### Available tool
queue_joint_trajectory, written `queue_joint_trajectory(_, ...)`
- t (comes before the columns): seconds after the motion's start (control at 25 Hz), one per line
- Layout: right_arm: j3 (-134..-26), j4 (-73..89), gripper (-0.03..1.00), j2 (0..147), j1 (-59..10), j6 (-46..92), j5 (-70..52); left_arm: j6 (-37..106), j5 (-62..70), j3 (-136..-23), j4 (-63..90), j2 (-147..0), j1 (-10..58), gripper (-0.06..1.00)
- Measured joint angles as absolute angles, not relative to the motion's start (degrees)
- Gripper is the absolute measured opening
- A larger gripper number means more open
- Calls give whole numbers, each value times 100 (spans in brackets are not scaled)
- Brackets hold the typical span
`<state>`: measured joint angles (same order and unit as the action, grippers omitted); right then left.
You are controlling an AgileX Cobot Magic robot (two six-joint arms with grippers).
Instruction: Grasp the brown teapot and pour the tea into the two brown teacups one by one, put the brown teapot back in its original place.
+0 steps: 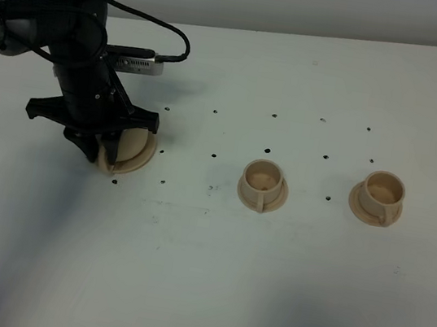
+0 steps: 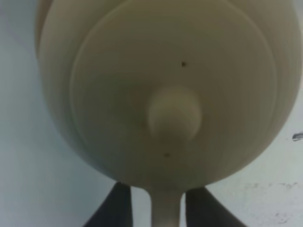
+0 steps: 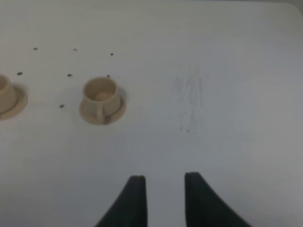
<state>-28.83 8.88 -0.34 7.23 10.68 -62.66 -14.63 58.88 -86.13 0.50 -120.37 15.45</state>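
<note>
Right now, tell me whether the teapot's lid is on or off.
On. The left wrist view shows the knobbed lid seated in the top of the brown teapot, with the body ringing it evenly all round.

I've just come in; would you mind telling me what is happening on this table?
The left pincer is down at the brown teapot, on the left of the table. It has a finger on each side of the loop handle; whether it grips yet is unclear. The two brown teacups stand to the right, well apart from the pot, so no pouring is under way. The right pincer holds nothing.
</note>
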Motion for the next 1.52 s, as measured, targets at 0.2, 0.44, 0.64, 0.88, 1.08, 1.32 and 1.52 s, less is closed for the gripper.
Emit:
queue_joint_trajectory(0.2, -2883, 888, 19, -34, 723, 1068, -6266, -1437, 5771, -8613, 64, -12031, 1550, 13)
queue_joint_trajectory(0.44, -2883, 888, 19, -34, 723, 1068, -6266, -1284, 5668, -8613, 41, -12031, 1550, 13)
queue_joint_trajectory(0.64, -2883, 888, 19, -34, 723, 1068, -6266, -1021, 5662, -8613, 0, -12025, 1550, 13)
queue_joint_trajectory(0.88, -2883, 888, 19, -34, 723, 1068, -6266, -870, 5567, -8613, -95, -11864, 1550, 13)
queue_joint_trajectory(1.08, -2883, 888, 19, -34, 723, 1068, -6266, -735, 5605, -8613, -156, -11651, 1550, 13)
queue_joint_trajectory(1.32, -2883, 888, 19, -34, 723, 1068, -6266, 109, 5571, -8613, -151, -11477, 1622, 13)
queue_joint_trajectory(1.52, -2883, 888, 19, -34, 723, 1064, -6266, 1139, 5571, -8838, 101, -11266, 1912, 13)
